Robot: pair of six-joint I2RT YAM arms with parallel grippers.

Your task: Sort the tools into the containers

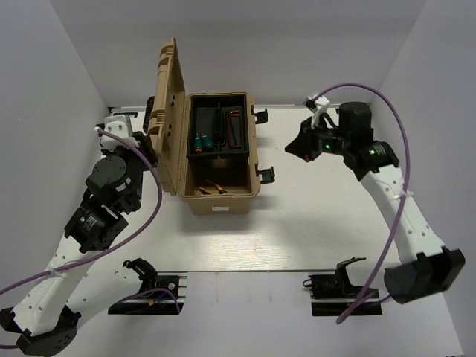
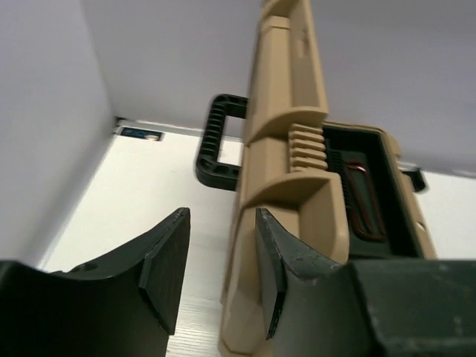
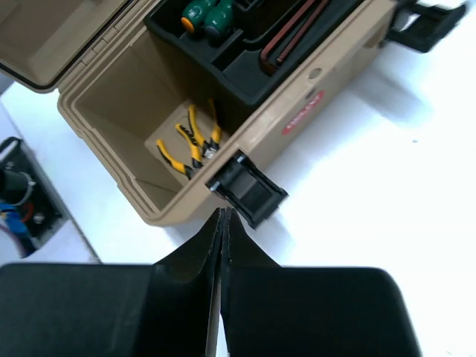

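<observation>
The tan toolbox stands open, its lid upright on the left. In its black tray lie two green-handled screwdrivers and dark reddish hex keys. Yellow-and-black pliers rest on the box floor below the tray. My left gripper is open beside the lid's outer face, its right finger close to the lid, and nothing sits between the jaws. My right gripper is shut and empty, hovering just off the box's right side by a black latch.
The box's black carry handle sticks out behind the lid. Another latch hangs at the box's far right corner. White walls enclose the table on three sides. Two black mounts sit at the near edge.
</observation>
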